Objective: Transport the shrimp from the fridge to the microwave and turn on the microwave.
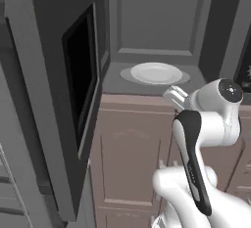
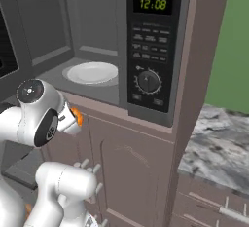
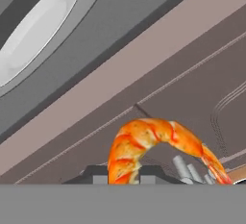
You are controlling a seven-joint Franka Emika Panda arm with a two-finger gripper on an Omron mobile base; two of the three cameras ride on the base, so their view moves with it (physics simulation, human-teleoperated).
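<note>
The shrimp [image 3: 144, 146] sits clamped in the hand [image 3: 126, 177], its curled orange body arching up from between the fingertips just below and in front of the open microwave [image 2: 146, 50]; in the right base view it shows as a small orange patch [image 2: 77, 116] at the end of the arm, under the front edge of the microwave's floor. It looks light and somewhat soft, with a smooth curved surface that could slide or pivot in a narrow pinch, so the thick middle of the curl seems a better place to hold than the thin tail, which sticks out to one side. Inside the microwave the round white plate [image 1: 156, 73] lies bare and well above the shrimp, and the microwave's door [image 1: 59, 90] stands swung wide to the side. Beside the cavity, the control panel [image 2: 151, 65] carries a dial and a lit clock. The fingertips themselves are mostly cut off at the bottom of the hand view, so exactly where they bite the shrimp is hard to make out, and the arm's white body hides the hand in the left base view.
</note>
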